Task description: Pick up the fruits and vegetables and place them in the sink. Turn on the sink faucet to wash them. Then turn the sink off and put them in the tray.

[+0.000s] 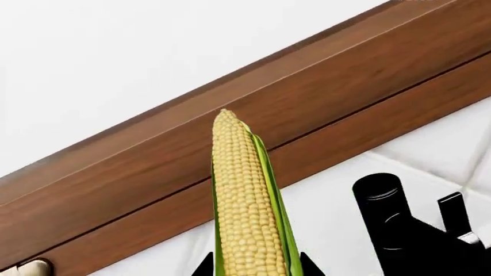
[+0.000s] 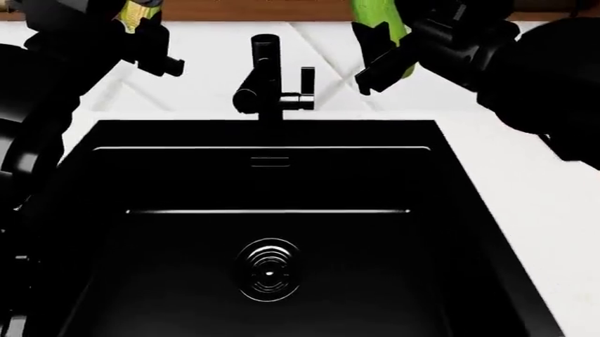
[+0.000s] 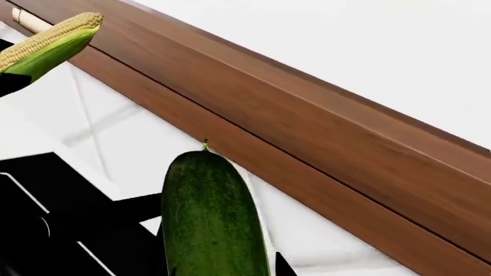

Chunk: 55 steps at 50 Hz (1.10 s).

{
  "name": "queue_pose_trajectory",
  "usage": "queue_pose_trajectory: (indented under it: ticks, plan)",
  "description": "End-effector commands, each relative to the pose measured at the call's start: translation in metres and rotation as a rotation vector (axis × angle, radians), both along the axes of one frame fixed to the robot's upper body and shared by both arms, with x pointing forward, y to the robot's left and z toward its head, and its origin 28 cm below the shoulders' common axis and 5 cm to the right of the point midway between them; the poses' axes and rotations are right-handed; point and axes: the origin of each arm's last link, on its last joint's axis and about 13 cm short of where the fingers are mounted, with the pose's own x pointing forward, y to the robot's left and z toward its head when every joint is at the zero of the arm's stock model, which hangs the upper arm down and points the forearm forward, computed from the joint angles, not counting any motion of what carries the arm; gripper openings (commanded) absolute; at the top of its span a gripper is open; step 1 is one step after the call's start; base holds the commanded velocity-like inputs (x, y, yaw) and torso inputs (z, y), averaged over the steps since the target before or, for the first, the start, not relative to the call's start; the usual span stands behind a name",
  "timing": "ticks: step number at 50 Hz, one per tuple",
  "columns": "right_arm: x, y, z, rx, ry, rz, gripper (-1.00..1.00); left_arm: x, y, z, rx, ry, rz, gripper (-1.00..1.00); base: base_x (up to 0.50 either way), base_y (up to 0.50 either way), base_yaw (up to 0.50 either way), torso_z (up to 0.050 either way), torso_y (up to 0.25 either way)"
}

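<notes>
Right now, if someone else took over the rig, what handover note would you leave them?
Left gripper: shut on the corn cob, raised beside the faucet.
Right gripper: shut on the cucumber, raised on the faucet's other side.
Sink: basin shows only its drain, no water visible running.
Tray: not in view.
Done: both vegetables picked up.
Left: lower both into the sink, turn the faucet on, wash, turn it off, move both to the tray.
</notes>
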Motion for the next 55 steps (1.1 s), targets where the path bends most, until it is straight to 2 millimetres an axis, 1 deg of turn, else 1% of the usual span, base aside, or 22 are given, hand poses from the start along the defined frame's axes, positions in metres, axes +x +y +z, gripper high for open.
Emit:
queue_pose_trajectory:
  ticks: [1,6,10,14,18,21,25,32,34,37,41,47,53,55]
  plan:
    - [-0.002,-0.002,-0.002,-0.045,-0.004,0.022,-1.0,-0.006,0.006,0.002,0.001,0.013,0.027,-1.0,0.2,0.5,0.0,0.0,0.0]
    - [-0.005,-0.001,-0.003,-0.026,0.005,0.055,-1.0,-0.007,0.0,-0.003,0.013,0.03,-0.004,-1.0,0.21,0.5,0.0,0.0,0.002]
    - [-0.006,-0.002,0.002,0.019,-0.002,0.041,-1.0,-0.006,-0.007,-0.006,0.026,0.045,-0.035,-1.0,0.0,0.0,0.0,0.0,0.0]
    - [-0.007,-0.004,0.005,0.014,0.003,0.034,-1.0,-0.007,-0.014,-0.013,0.059,0.121,-0.129,-1.0,0.0,0.0,0.0,0.0,0.003]
    - [-0.006,-0.005,0.008,0.002,0.011,0.03,-1.0,-0.007,-0.016,-0.018,0.098,0.236,-0.193,-1.0,0.0,0.0,0.0,0.0,0.0]
    - [-0.006,-0.008,0.009,-0.015,0.021,0.02,-1.0,-0.005,-0.013,-0.021,0.166,0.313,-0.215,-1.0,0.0,0.0,0.0,0.0,0.0]
    - [-0.005,-0.01,0.007,-0.033,0.036,0.013,-1.0,-0.002,-0.004,-0.016,0.19,0.337,-0.182,-1.0,0.0,0.0,0.0,0.0,0.0]
    - [0.002,-0.011,0.006,-0.049,0.052,0.028,-1.0,-0.021,0.015,0.002,0.197,0.332,-0.112,-1.0,0.0,0.0,0.0,0.002,0.001]
    - [0.005,-0.01,0.005,-0.055,0.054,0.036,-1.0,-0.025,0.019,0.004,0.198,0.328,-0.095,-1.0,0.0,0.0,0.0,0.0,0.0]
    - [0.006,-0.008,0.003,-0.072,0.062,0.055,-1.0,-0.028,0.021,0.006,0.193,0.322,-0.085,-1.0,0.29,0.5,0.0,0.0,0.0]
    - [0.004,-0.008,0.0,-0.064,0.065,0.069,-1.0,-0.025,0.015,-0.002,0.18,0.327,-0.106,-1.0,0.38,0.47,0.0,0.0,0.003]
    - [-0.003,-0.009,0.0,-0.059,0.069,0.064,-1.0,-0.019,0.005,-0.013,0.17,0.334,-0.15,-1.0,0.0,0.0,0.0,0.0,0.0]
    - [-0.003,-0.009,-0.003,-0.055,0.07,0.056,-1.0,-0.019,-0.005,-0.03,0.149,0.348,-0.198,-1.0,0.0,0.0,0.0,0.0,0.0]
    - [-0.004,-0.01,-0.004,-0.05,0.072,0.052,-1.0,-0.019,-0.006,-0.032,0.144,0.351,-0.208,-1.0,0.0,0.0,0.0,0.0,0.0]
